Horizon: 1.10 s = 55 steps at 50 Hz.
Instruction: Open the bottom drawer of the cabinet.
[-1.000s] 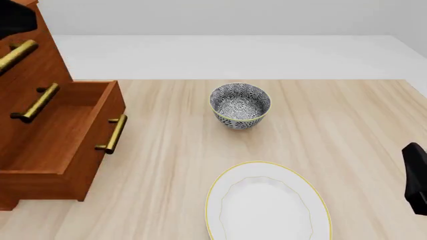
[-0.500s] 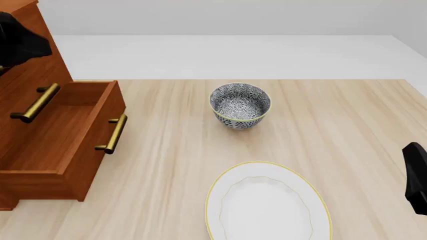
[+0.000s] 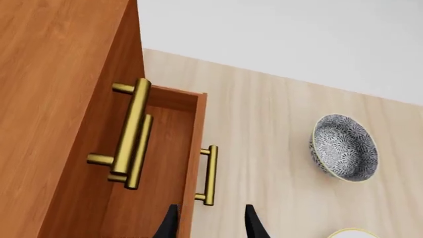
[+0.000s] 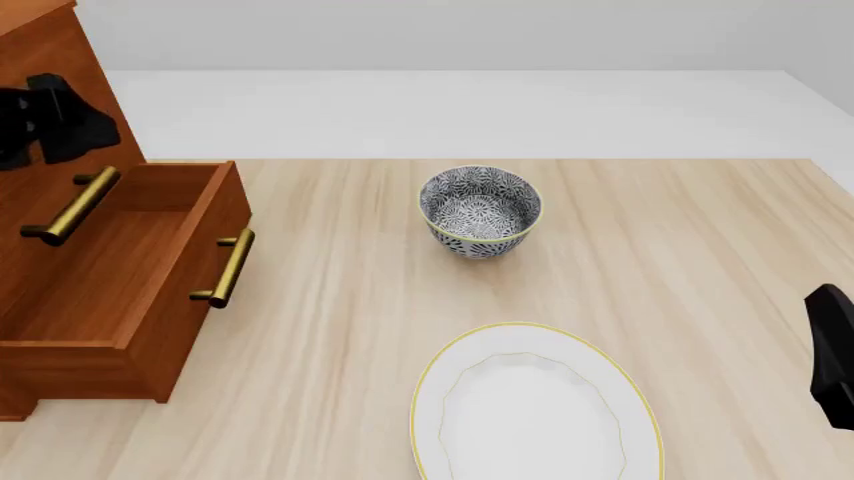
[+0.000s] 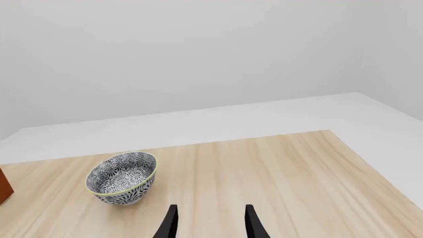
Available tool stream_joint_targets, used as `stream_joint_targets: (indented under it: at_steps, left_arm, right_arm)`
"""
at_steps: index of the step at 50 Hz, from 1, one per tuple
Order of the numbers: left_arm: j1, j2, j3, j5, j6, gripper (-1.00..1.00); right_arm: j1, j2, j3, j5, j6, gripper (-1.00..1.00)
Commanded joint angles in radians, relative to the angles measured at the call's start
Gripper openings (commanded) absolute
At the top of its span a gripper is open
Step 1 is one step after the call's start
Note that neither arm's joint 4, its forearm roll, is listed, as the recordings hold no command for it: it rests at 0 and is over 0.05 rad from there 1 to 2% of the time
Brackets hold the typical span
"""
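The cabinet point(image 4: 54, 200) stands at the table's left. Its bottom drawer point(image 4: 127, 275) is pulled out towards the right, and its brass handle point(image 4: 227, 268) faces the bowl. The drawer's inside looks empty. My left gripper point(image 4: 54, 125) hovers high in front of the cabinet's upper part and covers the top handle. In the left wrist view its fingers point(image 3: 170, 225) are apart and empty, above the drawer's handle point(image 3: 208, 174) and the open drawer point(image 3: 162, 163). My right gripper point(image 5: 210, 225) is open and empty at the table's right edge point(image 4: 830, 355).
A patterned blue-and-white bowl point(image 4: 481, 210) stands mid-table, also in the right wrist view point(image 5: 122, 177). A white plate with a yellow rim point(image 4: 534, 410) lies at the front centre. The middle drawer's handle point(image 4: 74, 205) juts out above the open drawer.
My left gripper has moved down from the cabinet's top corner and now covers the top handle. The drawer, bowl, plate and right arm have not moved.
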Motion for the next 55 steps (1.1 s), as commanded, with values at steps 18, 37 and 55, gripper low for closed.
stream_joint_targets:
  at_steps: [18,37,55]
  left_arm:
    - [0.068,0.101,0.099,-0.116,0.027,1.0]
    - [0.066,0.183,0.17,-0.207,0.016,1.0]
    - [0.071,0.235,0.214,-0.265,0.022,1.0]
  right_arm:
    - [-0.003,0.0,0.001,-0.002,0.001,1.0]
    - [-0.006,0.0,0.002,-0.003,0.001,1.0]
    - [-0.007,0.0,0.0,0.002,0.001,1.0]
